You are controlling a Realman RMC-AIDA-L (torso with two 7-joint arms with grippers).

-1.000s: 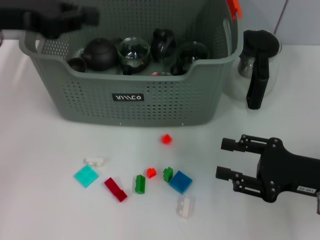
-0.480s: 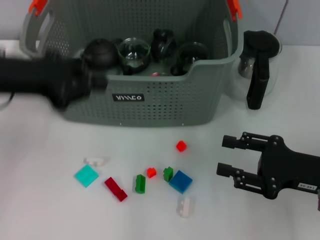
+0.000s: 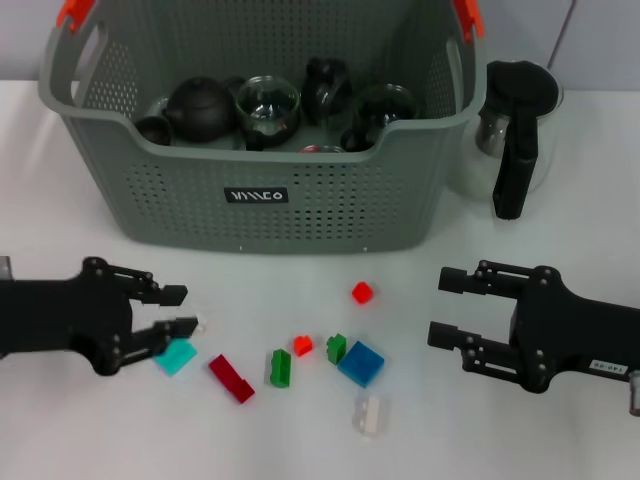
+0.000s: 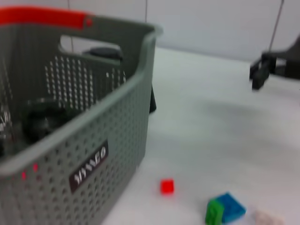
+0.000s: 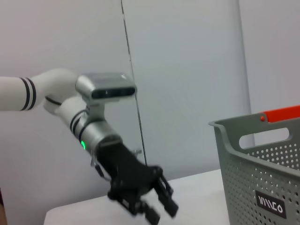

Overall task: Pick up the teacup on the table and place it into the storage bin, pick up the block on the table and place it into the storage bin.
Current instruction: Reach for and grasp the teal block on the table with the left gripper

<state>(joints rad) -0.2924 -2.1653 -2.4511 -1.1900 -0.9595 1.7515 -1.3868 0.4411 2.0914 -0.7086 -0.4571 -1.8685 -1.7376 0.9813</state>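
The grey storage bin (image 3: 300, 205) stands at the back of the table with dark teapots and glass cups inside; the left wrist view shows its wall (image 4: 117, 122). No teacup shows on the table. Loose blocks lie in front of the bin: a small red cube (image 3: 362, 292), also in the left wrist view (image 4: 167, 186), a blue block (image 3: 361, 363), a green one (image 3: 281, 367) and a cyan tile (image 3: 175, 357). My left gripper (image 3: 178, 310) hangs nearly closed low over the cyan tile. My right gripper (image 3: 442, 308) stands open to the right of the blocks, holding nothing.
A glass jug with a black handle (image 3: 518, 135) stands right of the bin. A dark red brick (image 3: 231, 378), a white block (image 3: 369, 413), another small red piece (image 3: 302, 345) and a second green block (image 3: 336, 347) lie among the others.
My left arm has swung from above the bin's left rim down to the table by the cyan tile. The small red cube shifted right. The right gripper barely moved.
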